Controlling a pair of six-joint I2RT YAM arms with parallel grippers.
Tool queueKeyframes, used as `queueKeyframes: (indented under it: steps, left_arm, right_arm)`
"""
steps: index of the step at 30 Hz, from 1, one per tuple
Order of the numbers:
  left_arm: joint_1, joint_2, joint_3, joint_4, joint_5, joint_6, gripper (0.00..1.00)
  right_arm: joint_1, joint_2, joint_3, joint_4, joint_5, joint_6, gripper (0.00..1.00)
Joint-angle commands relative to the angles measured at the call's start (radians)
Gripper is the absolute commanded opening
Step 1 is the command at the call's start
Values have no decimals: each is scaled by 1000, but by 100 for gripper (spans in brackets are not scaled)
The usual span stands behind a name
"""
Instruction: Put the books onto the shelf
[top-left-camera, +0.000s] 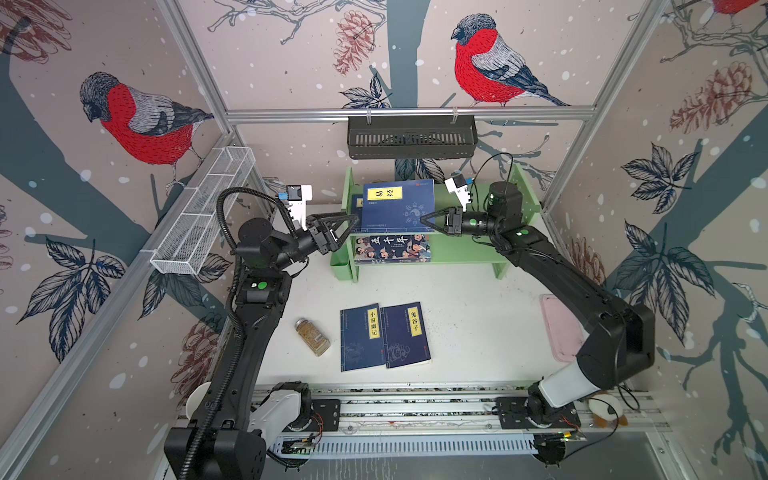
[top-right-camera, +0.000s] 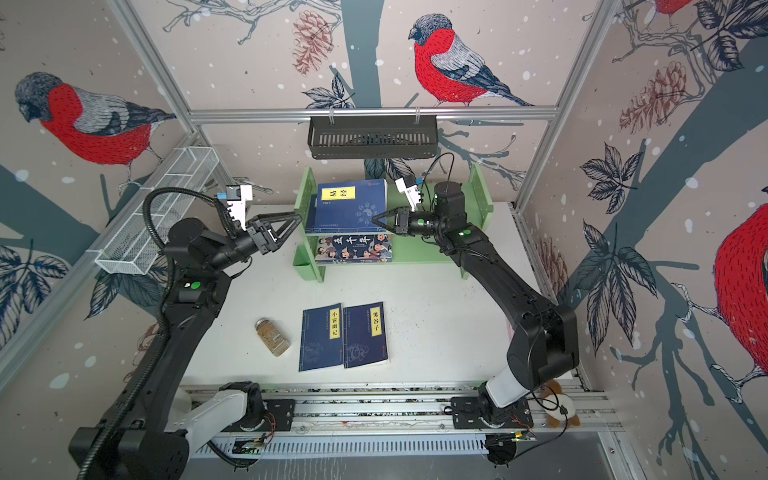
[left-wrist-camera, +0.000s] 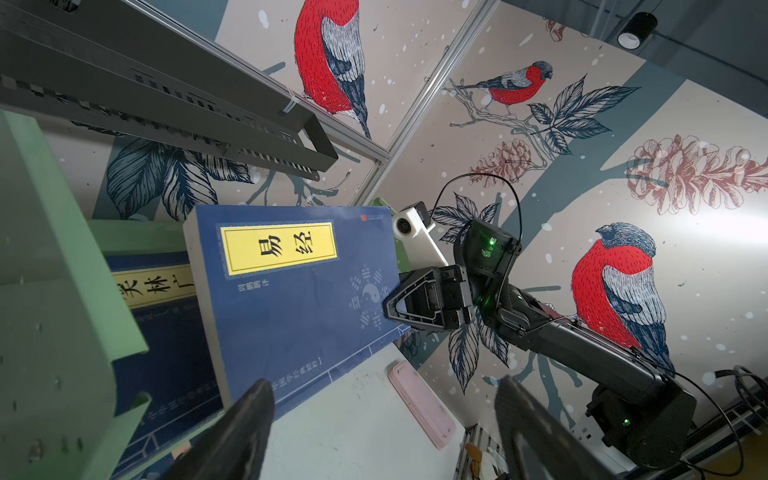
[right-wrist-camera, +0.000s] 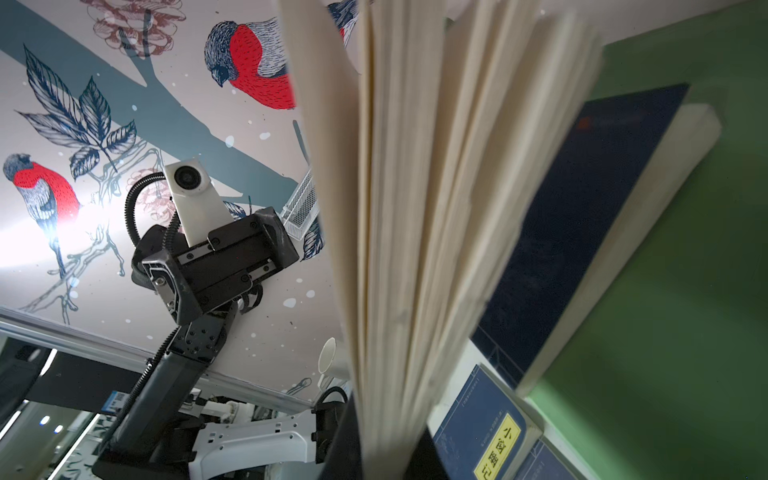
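Both arms reach forward to the green shelf (top-left-camera: 465, 249), their wrists turned inward to face each other. The right gripper (top-left-camera: 426, 220) is clamped on the right edge of a navy book (top-left-camera: 399, 205) over the top tier, above a second navy book (left-wrist-camera: 166, 353). The left gripper (top-left-camera: 349, 224), fingers spread apart, hovers just beside its left edge.

The books (top-left-camera: 398, 205) have matt paper covers; the shelf (top-left-camera: 465, 249) looks like smooth, matt painted metal; the jar (top-left-camera: 312, 336) is clear, glossy glass or plastic.
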Motion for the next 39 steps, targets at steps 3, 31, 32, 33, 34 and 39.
queueKeyframes:
  steps: [3,31,32,33,34,39]
  left_arm:
    - [2,-10,-27,118,52,-52,84]
    - [2,-50,-82,132,84,-62,85]
    - [2,-52,-82,132,83,-62,85]
    - [2,-53,-84,131,83,-61,85]
    - [2,-54,-85,131,82,-60,85]
    - [2,-58,-88,127,76,-56,85]
  right_arm:
    - [0,43,48,62,-44,58,1]
    - [-9,156,223,-311,137,-80,58]
    - [-10,154,225,-328,158,-90,61]
    - [-10,152,226,-337,174,-95,64]
    - [-10,149,228,-345,190,-98,67]
    - [-10,138,248,-401,286,-121,72]
